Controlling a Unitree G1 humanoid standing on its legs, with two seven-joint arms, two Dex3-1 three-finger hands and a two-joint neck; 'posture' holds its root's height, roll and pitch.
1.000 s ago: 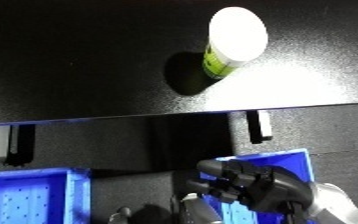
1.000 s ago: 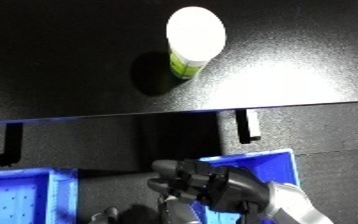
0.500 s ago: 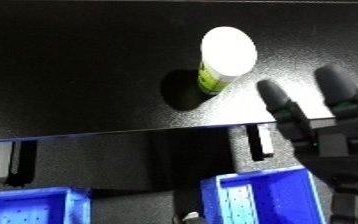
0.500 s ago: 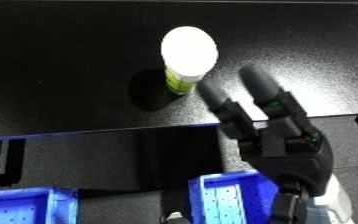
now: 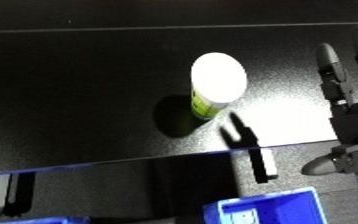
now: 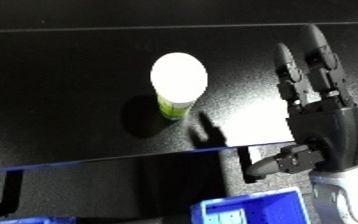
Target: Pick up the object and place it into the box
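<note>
**Reach in hand, container not yet grasped**

The green container with its white lid (image 6: pixel 177 85) stood upright on the black table (image 6: pixel 60 90), untouched. The right hand (image 6: pixel 322 117) was held just to its right, fingers straight and spread, nothing held. The approach was judged to be the step in hand; the next move called for the hand to be brought leftward and closed round the container. Open table was seen on every side, the front edge near. The blue bin (image 6: pixel 255 212) lay below that edge. The left hand was not seen.

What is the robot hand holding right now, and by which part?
Nothing. The right robot hand is open with straight fingers, beside the cup on the table, not touching it.
</note>
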